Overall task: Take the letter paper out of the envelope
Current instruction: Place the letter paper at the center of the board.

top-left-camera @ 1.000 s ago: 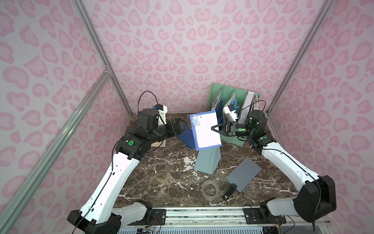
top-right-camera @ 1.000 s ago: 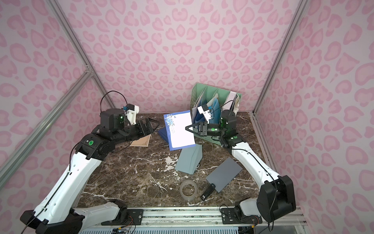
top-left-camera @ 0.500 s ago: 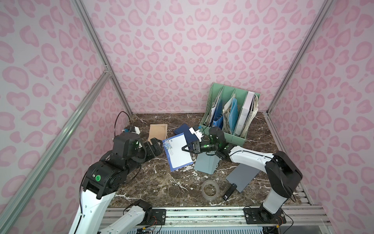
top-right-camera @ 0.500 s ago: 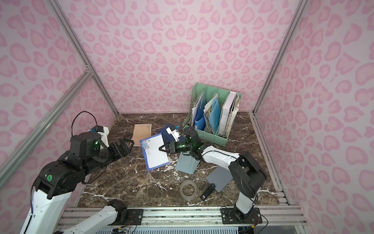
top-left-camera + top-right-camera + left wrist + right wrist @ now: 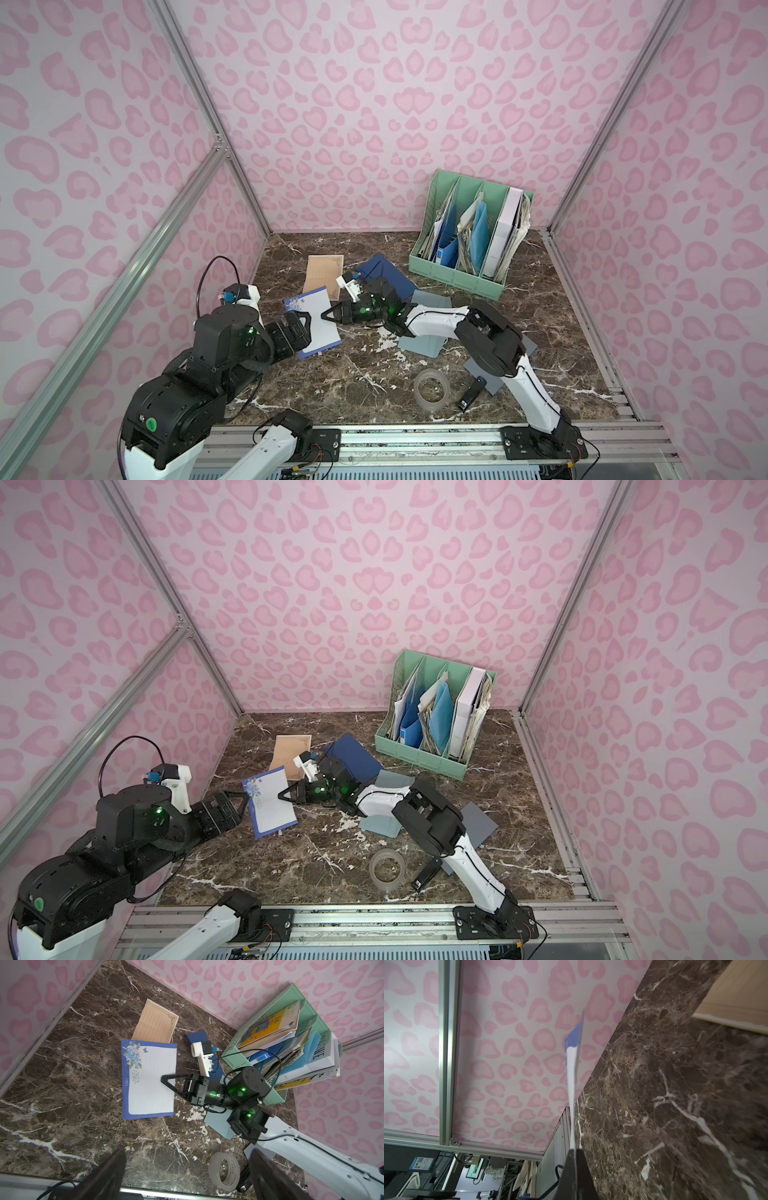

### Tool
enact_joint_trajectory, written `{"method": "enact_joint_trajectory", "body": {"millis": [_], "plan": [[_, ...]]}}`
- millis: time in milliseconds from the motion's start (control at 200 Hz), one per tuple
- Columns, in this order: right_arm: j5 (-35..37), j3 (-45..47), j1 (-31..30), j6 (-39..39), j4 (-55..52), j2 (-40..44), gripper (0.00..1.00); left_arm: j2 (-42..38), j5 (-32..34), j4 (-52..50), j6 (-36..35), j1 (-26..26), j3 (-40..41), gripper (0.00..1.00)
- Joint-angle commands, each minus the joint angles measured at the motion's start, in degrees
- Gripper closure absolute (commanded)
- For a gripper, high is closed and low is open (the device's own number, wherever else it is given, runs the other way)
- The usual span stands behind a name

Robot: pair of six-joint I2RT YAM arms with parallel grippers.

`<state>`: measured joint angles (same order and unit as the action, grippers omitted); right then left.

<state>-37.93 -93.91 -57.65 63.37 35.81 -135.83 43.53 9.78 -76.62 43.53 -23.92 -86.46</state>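
Observation:
The letter paper (image 5: 312, 321), white with a blue border and a flower corner, lies nearly flat, low over the marble table (image 5: 365, 386), left of the middle. My right gripper (image 5: 323, 316) is shut on its right edge; in the right wrist view the letter paper (image 5: 572, 1084) runs edge-on out of the shut jaws. The dark blue envelope (image 5: 386, 272) lies behind that gripper, flap open, apart from the paper. My left gripper (image 5: 306, 329) hangs open and holds nothing at the paper's near left corner. In its wrist view the letter paper (image 5: 149, 1080) and the right gripper (image 5: 163, 1079) show from above.
A green file rack (image 5: 457, 274) full of folders stands at the back right. A tan lined sheet (image 5: 324, 270) lies behind the paper. A grey-blue envelope (image 5: 424, 343), a grey card (image 5: 478, 823), a tape roll (image 5: 432, 390) and a small black stick (image 5: 469, 392) lie by the right arm.
The right arm has come down from high at the back. The right gripper has carried the paper forward, left and down towards the table. The left arm has drawn back to the front left.

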Motion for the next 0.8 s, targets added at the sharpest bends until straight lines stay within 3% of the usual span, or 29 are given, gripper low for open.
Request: {"method": "enact_joint_trajectory", "body": {"millis": [0,435,700,795], "plan": [[1.9,-5.5,-1.6,3.1,-3.4,-4.5,1.00,-0.1,0.2,-1.2,-1.0,0.0,-0.2,0.07],[5.8,-17.1,-2.9,10.0,-7.3,-15.6,1.00,-1.1,0.2,-2.6,0.0,0.0,0.4,0.07],[9.2,-16.8,-3.6,12.2,-8.6,-16.1,1.00,-1.0,-0.4,-2.2,0.3,0.0,0.6,0.07],[11.4,-13.6,-4.3,16.0,-3.9,-15.7,1.00,-1.2,-0.2,-2.2,0.5,0.0,0.5,0.07]]}}
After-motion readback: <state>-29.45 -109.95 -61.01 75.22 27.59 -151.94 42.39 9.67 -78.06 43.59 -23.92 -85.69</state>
